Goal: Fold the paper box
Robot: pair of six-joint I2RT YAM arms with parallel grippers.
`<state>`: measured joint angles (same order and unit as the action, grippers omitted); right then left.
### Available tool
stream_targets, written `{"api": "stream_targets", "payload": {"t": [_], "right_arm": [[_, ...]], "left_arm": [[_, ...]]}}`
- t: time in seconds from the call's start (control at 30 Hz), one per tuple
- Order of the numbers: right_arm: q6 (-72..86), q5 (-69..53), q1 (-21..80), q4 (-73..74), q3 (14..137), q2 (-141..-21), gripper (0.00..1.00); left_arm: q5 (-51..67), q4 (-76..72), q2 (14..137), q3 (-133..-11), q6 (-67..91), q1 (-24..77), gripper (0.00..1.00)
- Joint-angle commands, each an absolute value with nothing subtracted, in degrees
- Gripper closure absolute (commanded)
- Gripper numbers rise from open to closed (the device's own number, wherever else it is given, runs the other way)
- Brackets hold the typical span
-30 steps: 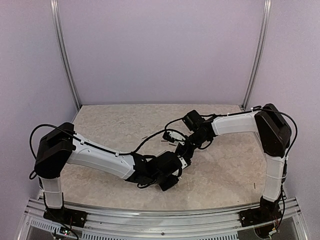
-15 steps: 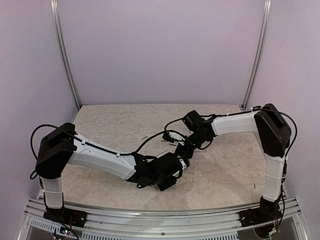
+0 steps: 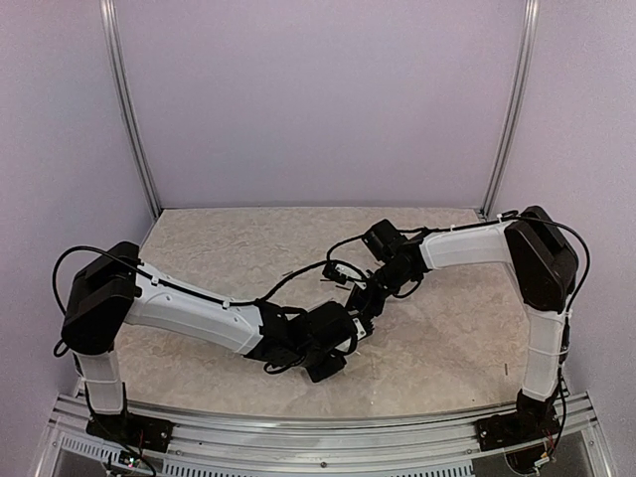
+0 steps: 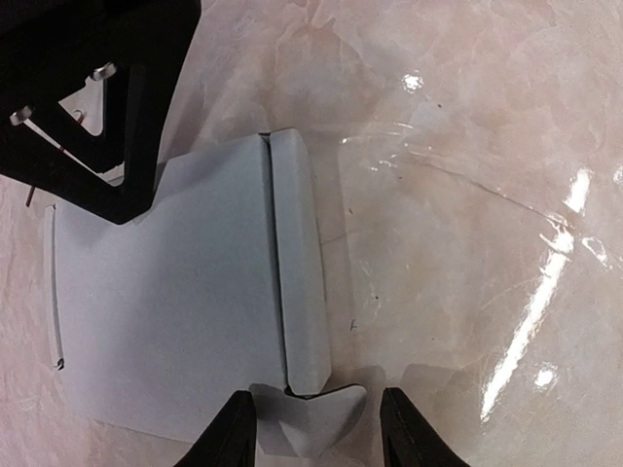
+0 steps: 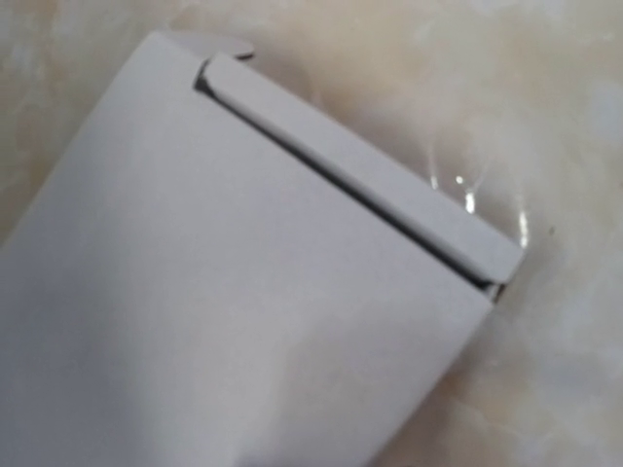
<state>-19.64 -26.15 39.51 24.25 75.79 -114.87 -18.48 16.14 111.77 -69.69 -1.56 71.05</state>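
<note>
Folding the paper box (image 4: 175, 292): both arms meet over it at the middle of the table (image 4: 467, 175).

Nearest in the left wrist view, the left gripper (image 4: 318, 433) is released. Its two fingers (image 4: 234, 433) stand apart on either side of a small end flap (image 4: 310, 416) of the box, and a gap shows between the flap and one finger. Behind the flap the box lies flat on the marbled table, pale grey-white. A long narrow flap (image 4: 297, 263) is folded along the right side in that view, and a thin slit (image 4: 51, 292) runs near the left side. Farther on, at the far left corner of the box, the black right gripper (image 3: 361, 301) is over the card. Its own camera sees only the box, very close, and no fingers, so I cannot tell if this pincer is clenched or released.
</note>
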Motion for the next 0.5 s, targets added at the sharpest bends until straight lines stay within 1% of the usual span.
{"api": "stream_targets", "payload": {"t": [0.0, 0.13, 0.27, 0.47], "right_arm": [[-19.9, -23.5, 39.5, 29.2, 73.7, -118.8, 0.66], [-20.0, -23.6, 39.5, 29.1, 73.6, -118.7, 0.66], [-20.1, -23.5, 39.5, 29.1, 73.5, -118.8, 0.66], [-20.2, -23.6, 39.5, 29.1, 73.5, -118.9, 0.66]], "left_arm": [[-17.3, 18.6, 111.6, -69.4, -0.3, 70.5, 0.57], [-15.7, 15.8, 108.7, -67.4, -0.3, 70.7, 0.57], [-17.1, 14.8, 105.2, -65.9, -0.4, 70.2, 0.57], [-18.6, 16.3, 106.9, -67.0, -0.3, 69.7, 0.57]]}}
